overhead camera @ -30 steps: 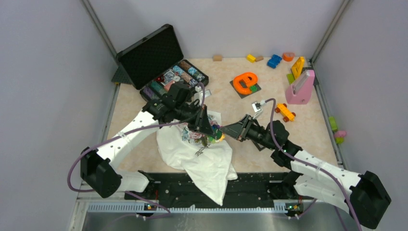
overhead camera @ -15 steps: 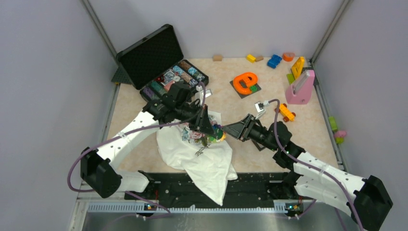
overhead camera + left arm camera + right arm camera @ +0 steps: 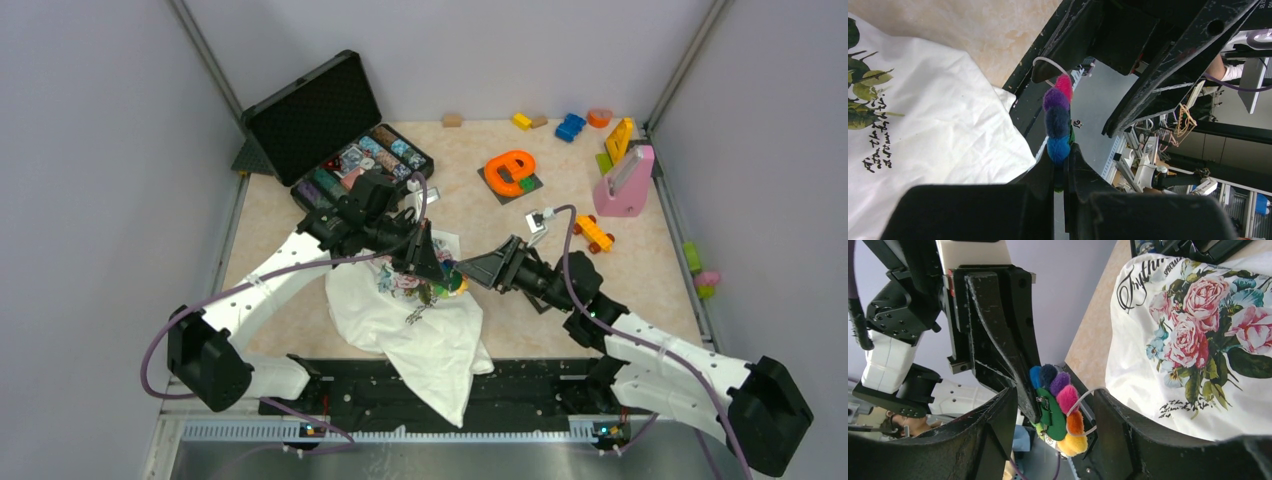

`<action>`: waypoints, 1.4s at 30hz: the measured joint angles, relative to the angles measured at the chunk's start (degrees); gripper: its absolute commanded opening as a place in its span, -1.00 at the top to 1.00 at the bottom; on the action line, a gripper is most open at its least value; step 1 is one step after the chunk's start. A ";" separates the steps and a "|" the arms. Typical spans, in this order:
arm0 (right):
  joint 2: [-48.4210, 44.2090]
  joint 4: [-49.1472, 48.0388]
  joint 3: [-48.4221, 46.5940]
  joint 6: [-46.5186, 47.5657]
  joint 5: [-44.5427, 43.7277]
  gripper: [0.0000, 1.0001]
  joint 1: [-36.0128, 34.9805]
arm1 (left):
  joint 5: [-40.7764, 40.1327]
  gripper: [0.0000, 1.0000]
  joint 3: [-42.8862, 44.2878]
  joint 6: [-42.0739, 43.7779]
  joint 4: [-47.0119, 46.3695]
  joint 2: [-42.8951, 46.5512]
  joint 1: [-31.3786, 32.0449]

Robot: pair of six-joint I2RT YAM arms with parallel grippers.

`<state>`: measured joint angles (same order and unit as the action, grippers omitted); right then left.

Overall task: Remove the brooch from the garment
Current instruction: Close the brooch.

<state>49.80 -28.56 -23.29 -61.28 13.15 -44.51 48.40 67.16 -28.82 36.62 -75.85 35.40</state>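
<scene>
The brooch, a small flower of fuzzy coloured balls on green felt, is pinched edge-on in my left gripper, which is shut on it. It shows in the left wrist view as a stack of blue, purple and pink balls above that gripper. My right gripper is open, one finger on each side of the brooch without touching it. The garment, a white floral-print T-shirt, lies crumpled below, and the brooch looks clear of the cloth.
An open black case of small items stands at the back left. An orange e-shaped toy, an orange toy car, a pink block and coloured bricks lie at the back right. The black mounting rail runs along the near edge.
My right gripper has gone from shut to open around the brooch. The left gripper has held still with the brooch.
</scene>
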 measured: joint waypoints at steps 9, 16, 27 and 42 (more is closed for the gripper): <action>1.81 -0.15 -0.02 0.20 1.14 0.17 -0.11 | 0.00 1.00 -0.02 0.00 -0.02 0.00 -0.02; 1.60 -0.20 -0.02 0.17 1.31 0.35 -0.28 | -0.09 1.00 -0.15 0.00 0.02 0.00 -0.07; -0.98 1.27 0.00 0.17 -0.13 0.48 -0.35 | 0.20 1.00 -0.15 0.00 -0.22 0.02 -0.07; -1.46 1.95 0.04 0.22 -0.72 0.02 -0.37 | 0.22 1.00 -0.22 -0.04 -0.24 0.11 -0.07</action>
<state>48.34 -26.61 -23.24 -61.06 12.43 -44.88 48.62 66.94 -28.86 36.38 -75.75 35.33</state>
